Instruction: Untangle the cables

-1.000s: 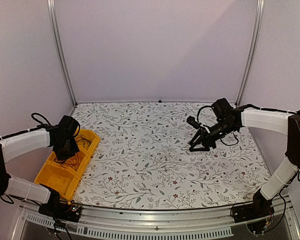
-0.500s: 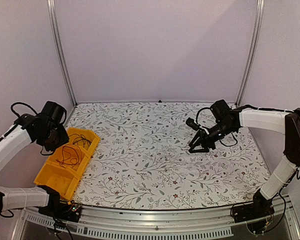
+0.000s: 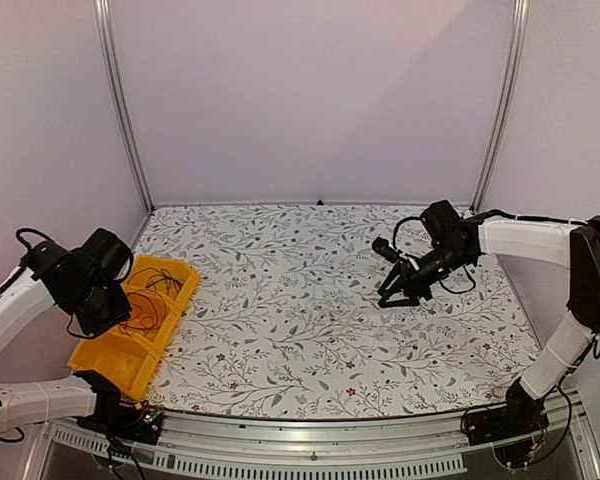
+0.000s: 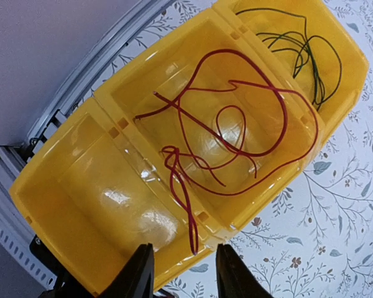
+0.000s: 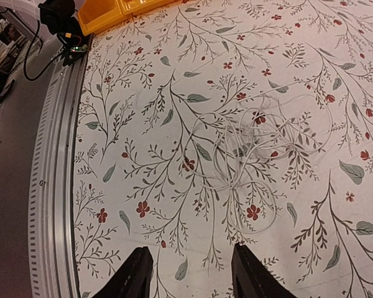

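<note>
Your left pincer [image 4: 183, 276] hangs over the yellow bin [image 4: 81, 186] at the left edge of the bench [image 3: 300, 300]. Its fingers are spread with nothing between them, and they touch neither the bin nor any wire. The red cable [image 4: 236, 107] lies below it in the bin's middle compartment, in loose overlapping loops. One tail runs down beside the divider and ends near the rim, just ahead of the gap between your fingers. It looks as if that tail may lie over the divider rather than inside it, but the wrist view does not settle this. The dark cable [image 4: 301, 53] sits bunched in the end compartment farthest from the pincer, apart from the red one.

Your right pincer [image 5: 189, 276] hovers over open bench on the right side. Its fingers are also held apart, gripping and touching nothing. Ahead of it lies a pale cable [image 5: 261, 139], a thin tangle of loops flat on the flowered surface, near the fingers but clear of them.
</note>
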